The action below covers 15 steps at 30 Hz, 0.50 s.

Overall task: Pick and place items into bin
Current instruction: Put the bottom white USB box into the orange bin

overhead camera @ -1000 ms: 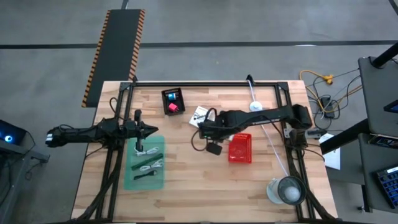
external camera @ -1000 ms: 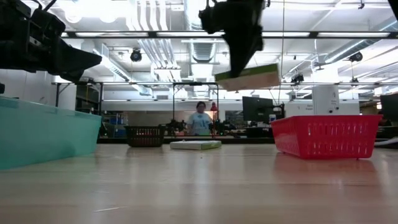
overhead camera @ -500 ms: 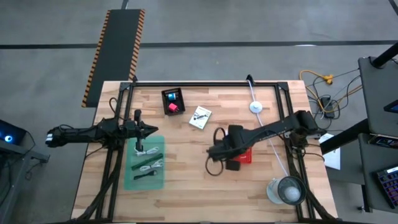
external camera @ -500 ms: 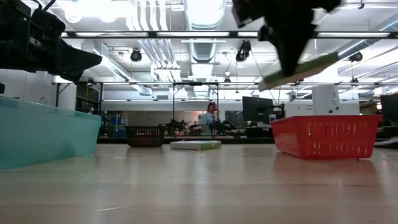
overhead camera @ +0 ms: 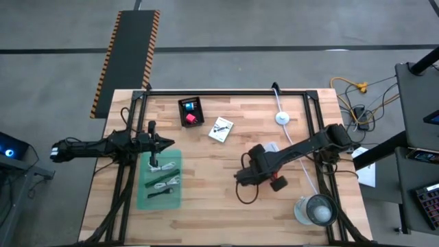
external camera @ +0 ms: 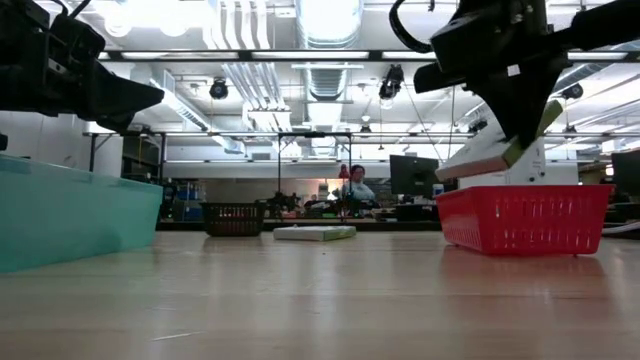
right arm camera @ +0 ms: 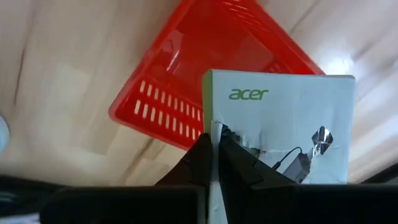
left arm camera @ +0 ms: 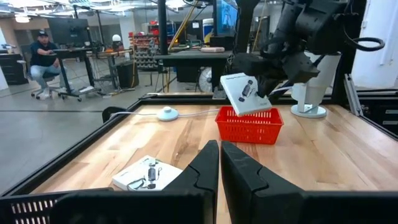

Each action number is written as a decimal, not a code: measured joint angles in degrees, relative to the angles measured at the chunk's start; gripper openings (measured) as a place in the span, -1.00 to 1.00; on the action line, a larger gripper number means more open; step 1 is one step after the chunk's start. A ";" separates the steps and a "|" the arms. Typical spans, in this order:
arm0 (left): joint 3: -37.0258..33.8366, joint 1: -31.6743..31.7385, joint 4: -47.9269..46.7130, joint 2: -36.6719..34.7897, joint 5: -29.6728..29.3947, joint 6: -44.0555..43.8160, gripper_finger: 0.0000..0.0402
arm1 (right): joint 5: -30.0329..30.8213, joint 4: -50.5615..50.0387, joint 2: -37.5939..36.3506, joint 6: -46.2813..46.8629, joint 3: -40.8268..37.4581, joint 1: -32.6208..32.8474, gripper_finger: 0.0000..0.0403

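A white printed packet (right arm camera: 283, 118) hangs above the red basket (right arm camera: 186, 74), with my right gripper (right arm camera: 211, 146) shut on it. In the low view the packet (external camera: 485, 162) tilts over the basket (external camera: 525, 215). A second white packet (overhead camera: 221, 128) lies flat on the table. A red cube (overhead camera: 190, 119) and a blue cube (overhead camera: 190, 106) sit in a small black tray. My left gripper (left arm camera: 219, 165) is shut with nothing in it, level at the table's left, above the teal bin (overhead camera: 159, 182) that holds cable pieces. My right gripper pinches the packet at one side edge (right arm camera: 216, 132) between its two fingers. The fingers come from above, slanting steeply down. The packet is lifted clear and tilted, its printed face showing, right over the red basket.
A lamp with a round shade stands at the table's near right corner. A white round puck with a cord (overhead camera: 282, 118) lies at the far right. Black frame rails run along the table's edges. A person (external camera: 357, 185) sits in the room beyond.
My right gripper has carried the packet from the table's middle toward the right and near edges, to over the red basket. It has sunk a little and rolled, so the packet now tilts more steeply. The grip has stayed shut.
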 joint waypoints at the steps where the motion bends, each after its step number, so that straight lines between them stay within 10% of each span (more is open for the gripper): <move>1: 0.00 0.00 0.00 0.00 0.00 0.00 -0.99 | -0.07 -0.04 0.00 -1.80 -0.06 0.00 -0.96; 15: 0.02 0.00 0.15 -0.07 -0.01 0.42 -0.99 | -4.06 -5.09 0.29 -16.15 -0.94 3.00 -0.96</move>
